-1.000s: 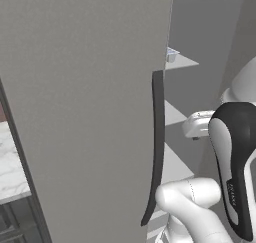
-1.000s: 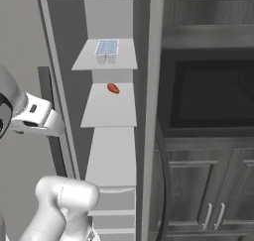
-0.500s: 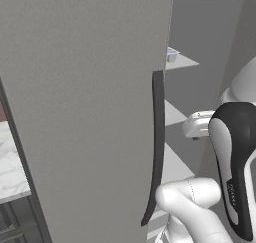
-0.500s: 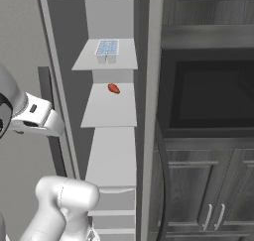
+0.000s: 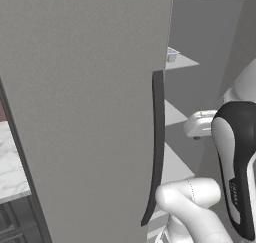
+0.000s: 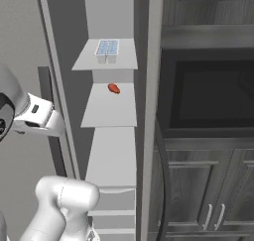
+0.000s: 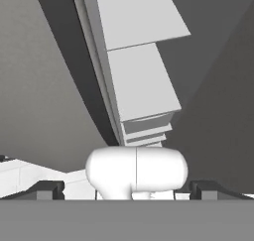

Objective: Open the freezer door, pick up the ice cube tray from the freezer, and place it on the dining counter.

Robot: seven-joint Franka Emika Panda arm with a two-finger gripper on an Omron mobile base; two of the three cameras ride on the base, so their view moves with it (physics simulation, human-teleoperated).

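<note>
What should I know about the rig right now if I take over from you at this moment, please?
Claw: tips barely show in the hand view, wide apart, holding nothing.
Freezer door is swung open, its dark handle off to the right.
Ice cube tray sits on the top shelf of the freezer; a small red thing lies on the shelf below.
Done: door opened.
Left: reach in, grasp the tray, carry it to the dining counter.

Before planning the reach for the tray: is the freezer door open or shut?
Open. The freezer door stands swung aside, and the white shelves show, with the ice cube tray on the top one.
</note>
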